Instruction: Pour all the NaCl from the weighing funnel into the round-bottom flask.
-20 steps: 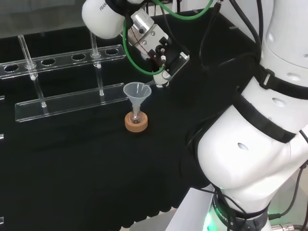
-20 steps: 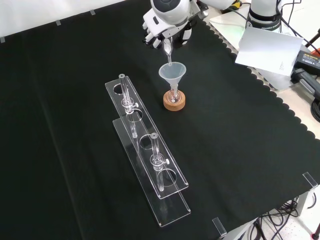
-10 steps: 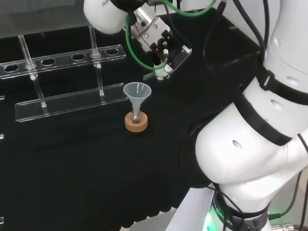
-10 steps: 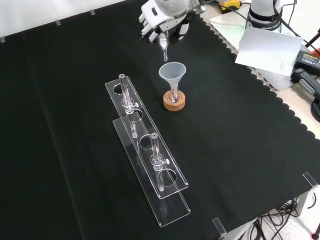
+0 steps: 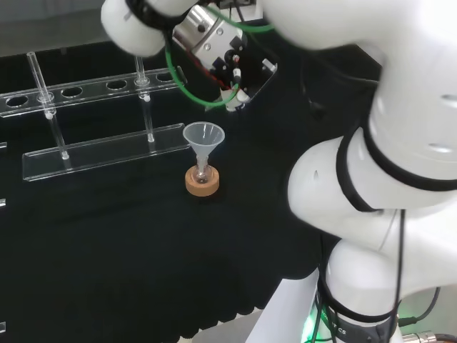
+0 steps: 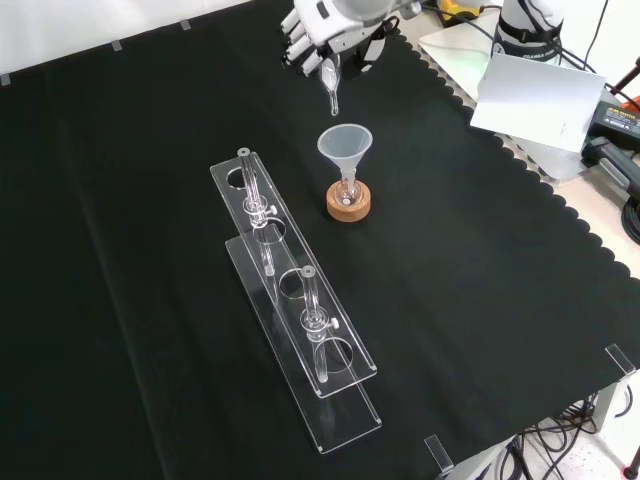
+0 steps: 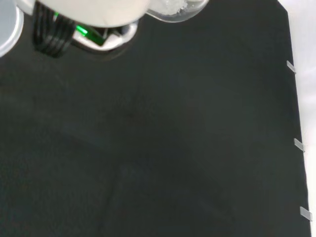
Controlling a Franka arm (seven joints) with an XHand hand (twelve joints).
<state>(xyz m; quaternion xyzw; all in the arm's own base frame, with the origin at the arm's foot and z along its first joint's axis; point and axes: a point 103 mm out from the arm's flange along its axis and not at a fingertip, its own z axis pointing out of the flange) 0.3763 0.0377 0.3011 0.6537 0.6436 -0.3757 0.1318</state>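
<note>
Head view: clear conical plastic funnel (image 5: 203,137) seated in a small round-bottom glass flask (image 5: 203,174), the flask on a cork ring stand (image 5: 203,181), mid-bench on the black cloth (image 5: 107,243). Long clear acrylic rack (image 5: 100,121) to the left and farther off. Black and white hand (image 5: 235,78) above and to the right of the funnel, apart from it.

Front view: hand (image 6: 325,40) at the far edge, fingers curled round a clear glass weighing funnel (image 6: 329,78), its narrow spout pointing down, above the conical funnel (image 6: 345,150) and clear of it. Flask on cork stand (image 6: 348,203) below. Rack (image 6: 295,320) to the left and nearer.

Wrist view: clear rounded glass (image 7: 173,9) with white grains beside a blurred white part of the hand (image 7: 89,11); black cloth (image 7: 173,148) beyond.
</note>
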